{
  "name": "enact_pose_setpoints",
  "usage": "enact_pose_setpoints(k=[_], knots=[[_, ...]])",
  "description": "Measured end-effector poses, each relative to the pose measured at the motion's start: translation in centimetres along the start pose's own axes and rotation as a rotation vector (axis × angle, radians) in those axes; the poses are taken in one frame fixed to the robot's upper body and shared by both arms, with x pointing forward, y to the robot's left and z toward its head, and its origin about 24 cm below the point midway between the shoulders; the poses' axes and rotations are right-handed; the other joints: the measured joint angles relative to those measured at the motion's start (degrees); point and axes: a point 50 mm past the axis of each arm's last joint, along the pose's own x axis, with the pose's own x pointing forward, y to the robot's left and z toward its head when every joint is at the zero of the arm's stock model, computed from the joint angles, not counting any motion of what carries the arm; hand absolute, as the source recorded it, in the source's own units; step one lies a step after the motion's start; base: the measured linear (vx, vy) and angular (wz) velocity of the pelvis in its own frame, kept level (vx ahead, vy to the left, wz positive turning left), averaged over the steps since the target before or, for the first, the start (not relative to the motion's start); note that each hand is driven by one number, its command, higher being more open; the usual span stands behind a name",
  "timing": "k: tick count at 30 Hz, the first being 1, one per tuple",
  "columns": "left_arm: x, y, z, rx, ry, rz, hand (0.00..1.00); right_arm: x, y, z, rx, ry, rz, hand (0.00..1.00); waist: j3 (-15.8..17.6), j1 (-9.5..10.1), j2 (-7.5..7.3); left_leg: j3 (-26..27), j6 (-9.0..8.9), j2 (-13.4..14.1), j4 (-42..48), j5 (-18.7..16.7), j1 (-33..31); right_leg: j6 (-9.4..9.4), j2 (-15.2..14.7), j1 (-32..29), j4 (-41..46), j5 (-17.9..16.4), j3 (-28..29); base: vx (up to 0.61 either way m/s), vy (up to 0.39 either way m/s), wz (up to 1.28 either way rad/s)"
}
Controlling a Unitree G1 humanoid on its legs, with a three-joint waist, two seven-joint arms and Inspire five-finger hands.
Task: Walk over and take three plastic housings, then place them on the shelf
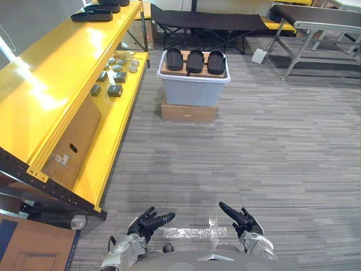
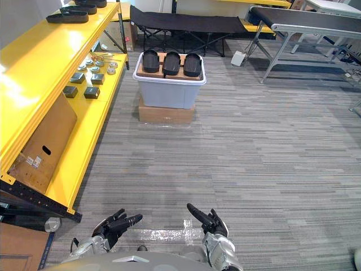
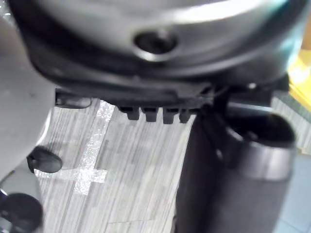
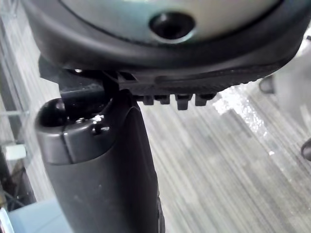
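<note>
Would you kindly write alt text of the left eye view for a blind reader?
Three black plastic housings lie in a row atop a pale bin on a cardboard box, across the grey floor. A yellow shelf runs along the left; the left hand and right hand hang low, open and empty.

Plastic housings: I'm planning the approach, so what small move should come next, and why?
Probably step forward toward the grey bin: three black housings sit on top of it, far ahead of the open, empty left hand and right hand.
</note>
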Motion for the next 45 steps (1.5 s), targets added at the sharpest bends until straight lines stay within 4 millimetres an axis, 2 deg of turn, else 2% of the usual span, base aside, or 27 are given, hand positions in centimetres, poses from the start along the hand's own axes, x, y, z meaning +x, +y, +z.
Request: enact_pose_setpoints(k=[1,3,6,7,10,12,13,15,16,17,19,21,22,23,25,27,29,31,33,35,36,37,39,40,42,44,45], knots=[[-0.1,0.4,0.4,0.014,-0.008,0.009,1.00,0.0,-0.1,0.3,0.032,-0.034,-0.004,1.00,1.1,-0.06,-0.15,-0.3,0.71,0.0,1.1,-0.4,0.1,-0.87,-1.0,-2.7,4.4,-1.1,0.1,0.02,0.047,0.02],[-0.3,1.0,0.2,0.066,0.011,0.023,1.00,-0.2,-0.5,0.1,0.051,-0.037,-0.020,1.00,1.5,-0.17,-0.28,-0.7,0.55,1.7,3.2,-1.6,-0.1,-0.22,0.8,-2.7,1.5,-2.5,0.1,0.08,0.026,0.05],[-0.3,1.0,0.3,0.100,0.025,0.022,1.00,-0.6,-0.8,-1.2,0.068,-0.005,-0.029,1.00,1.8,-0.49,-0.06,-1.6,-0.63,4.1,3.9,-2.5,-0.1,0.83,6.0,-2.7,-13.1,-1.6,0.9,0.14,-0.027,0.05],[-0.1,0.8,0.6,0.104,0.026,0.015,1.00,-0.8,-0.8,-1.8,0.073,0.011,-0.035,1.00,2.0,-0.96,-0.43,-1.9,-1.34,4.3,3.9,-2.9,0.3,2.64,7.0,-2.8,-19.4,0.0,1.3,0.19,-0.073,0.13],[0.0,0.6,0.7,0.106,0.032,0.005,1.00,-1.0,-1.2,-2.2,0.079,0.024,-0.053,1.00,2.2,-1.71,-1.19,-1.9,-3.86,4.2,5.4,-5.4,2.8,2.21,7.2,-3.0,-26.7,4.9,2.0,0.24,-0.106,0.05],[0.1,0.5,0.8,0.052,0.030,0.006,1.00,-1.2,-1.7,-2.5,0.077,0.034,-0.064,1.00,2.1,-1.48,-1.69,-2.4,-5.87,4.8,10.8,-10.5,3.0,-0.04,6.7,-2.7,-25.0,4.5,3.8,0.35,-0.232,0.19],[0.1,0.5,0.7,0.013,0.030,0.015,1.00,-1.2,-1.9,-2.6,0.074,0.040,-0.070,1.00,2.1,-1.34,-1.56,-2.6,-6.86,5.6,14.1,-13.3,2.8,-2.70,6.6,-2.4,-22.5,2.7,3.7,0.47,-0.354,0.16],[-0.2,1.4,-0.7,-0.128,0.057,0.127,1.00,-1.0,-2.5,-2.1,0.036,0.056,-0.083,1.00,0.6,-0.61,0.21,-2.5,-9.32,10.4,26.1,-18.5,0.6,-5.04,9.1,-0.8,-19.4,2.9,2.2,0.46,-0.344,0.09],[-0.1,1.6,-0.5,-0.167,0.036,0.163,1.00,-1.0,-2.8,-2.2,0.029,0.066,-0.095,1.00,0.6,-0.61,0.87,-1.5,-9.48,12.7,33.1,-18.4,-2.5,-5.73,10.1,-0.3,-19.6,3.2,1.7,0.41,-0.301,0.22],[0.0,1.6,0.0,-0.227,-0.010,0.215,1.00,-0.8,-3.0,-1.9,-0.008,0.074,-0.096,1.00,0.6,-0.31,2.79,0.6,-9.68,17.7,46.1,-16.0,-8.5,-6.45,12.5,2.1,-22.0,2.8,0.6,0.33,-0.235,0.21],[0.1,1.6,0.3,-0.305,-0.059,0.263,1.00,-0.6,-3.5,-1.0,-0.039,0.071,-0.109,1.00,2.4,0.12,4.91,2.0,-9.97,21.5,56.2,-16.1,-12.4,-7.26,15.0,8.7,-25.8,2.7,-0.6,0.46,-0.227,0.30],[0.0,1.6,-0.1,-0.365,-0.076,0.307,1.00,-0.7,-4.0,-1.3,-0.067,0.104,-0.129,1.00,3.3,0.73,4.37,2.0,-10.49,19.2,52.4,-16.4,-13.7,-7.22,14.6,14.7,-28.5,2.2,-1.5,0.43,-0.156,0.19],[0.0,1.5,-0.2,-0.376,-0.081,0.313,1.00,-0.5,-3.7,-1.1,-0.074,0.098,-0.123,1.00,3.3,2.10,3.95,1.9,-10.46,15.5,44.4,-16.3,-15.2,-7.01,13.6,16.7,-30.7,2.1,-1.0,0.38,-0.075,-0.18],[-0.1,1.5,-0.6,-0.380,-0.076,0.327,1.00,-0.2,-3.2,-0.6,-0.077,0.083,-0.111,1.00,3.4,2.73,3.93,1.3,-10.37,11.4,32.7,-13.8,-17.3,-6.48,12.8,17.2,-32.0,1.9,-0.5,0.35,-0.040,-0.28],[-0.6,1.9,-1.9,-0.395,-0.042,0.369,1.00,0.1,-2.7,0.0,-0.080,0.067,-0.110,1.00,3.8,4.10,4.84,-0.5,-10.54,8.3,15.5,-5.6,-18.7,-5.45,12.9,18.4,-33.4,1.2,0.6,0.37,0.060,-0.24],[-1.4,2.6,-3.7,-0.471,-0.007,0.435,1.00,0.1,-2.6,-0.1,-0.079,0.069,-0.123,1.00,4.5,5.16,5.99,-1.6,-10.90,8.1,10.5,-1.3,-20.4,-4.04,13.9,21.9,-34.7,-0.3,0.6,0.37,0.133,-0.04],[-2.8,3.4,-6.5,-0.492,0.075,0.512,1.00,-0.2,-3.2,-0.7,-0.080,0.085,-0.140,1.00,5.0,5.38,5.90,-0.5,-7.89,8.2,11.3,4.5,-19.7,-1.75,13.3,26.4,-34.4,-4.2,0.7,0.47,0.240,0.10],[-3.9,4.4,-7.7,-0.471,0.114,0.543,1.00,-0.3,-3.0,-1.0,-0.070,0.093,-0.133,1.00,4.8,5.38,2.85,2.5,-2.54,5.5,15.4,6.9,-19.6,0.58,9.0,27.2,-30.5,-9.7,0.4,0.44,0.233,0.14],[-4.2,5.5,-7.3,-0.399,0.119,0.546,1.00,-0.4,-2.8,-1.7,-0.054,0.114,-0.123,1.00,3.6,6.28,-1.37,4.3,1.30,1.3,16.1,3.3,-19.6,2.34,3.6,25.5,-25.6,-11.3,0.7,0.49,0.205,-0.04],[-3.8,5.7,-6.3,-0.309,0.110,0.524,1.00,-0.1,-2.6,-1.0,-0.031,0.089,-0.108,1.00,3.4,4.92,-1.37,4.4,2.20,-0.5,14.8,1.8,-17.7,3.30,-0.8,18.3,-7.8,-9.8,2.5,0.49,0.210,0.05],[-3.5,5.7,-5.5,-0.243,0.093,0.499,1.00,-0.1,-2.3,-1.2,0.002,0.087,-0.108,1.00,3.6,4.44,-1.30,4.4,2.73,-1.5,13.0,0.7,-14.3,2.13,-4.0,12.6,6.5,-4.2,4.2,0.44,0.233,0.01],[-3.0,5.4,-4.5,-0.196,0.076,0.464,1.00,-0.2,-2.3,-1.2,0.028,0.069,-0.114,1.00,3.7,4.14,-1.26,4.4,2.47,-2.2,11.3,-0.6,-10.0,1.89,-6.6,8.8,15.7,-4.2,4.1,0.44,0.220,-0.05],[-2.5,5.2,-3.4,-0.120,0.054,0.420,1.00,-0.1,-2.4,-0.7,0.031,0.043,-0.097,1.00,3.7,3.15,-0.35,4.8,2.33,-2.3,8.0,-1.6,-3.9,0.93,-7.4,5.7,19.2,-5.6,2.5,0.42,0.196,-0.18],[-2.1,5.1,-2.5,-0.095,0.032,0.394,1.00,-0.1,-2.1,-0.5,0.030,0.030,-0.087,1.00,3.5,2.83,-0.28,5.0,2.42,-2.3,6.3,-1.6,-1.5,1.35,-7.3,4.7,17.5,-6.7,0.8,0.46,0.170,-0.18],[-0.7,3.8,0.5,-0.108,-0.052,0.322,1.00,0.1,-1.6,-0.2,-0.012,0.025,-0.073,1.00,3.1,2.26,0.21,5.3,2.21,-1.4,4.7,-1.8,0.3,1.60,-4.2,1.8,2.3,-7.8,-2.3,0.37,0.066,0.00],[0.8,2.0,4.1,-0.108,-0.142,0.227,1.00,0.5,-0.6,0.2,-0.031,0.025,-0.058,1.00,3.5,1.55,0.94,4.2,1.91,0.0,4.8,-2.0,-0.2,2.64,1.1,0.0,-17.8,-3.6,-0.8,0.27,-0.013,0.11],[1.1,1.5,4.8,-0.099,-0.155,0.204,1.00,0.5,-0.4,0.1,-0.030,0.027,-0.059,1.00,3.5,1.38,1.03,3.8,1.59,0.1,4.8,-2.1,-0.1,2.69,2.1,-0.4,-22.0,-1.1,0.2,0.38,-0.047,0.23]])
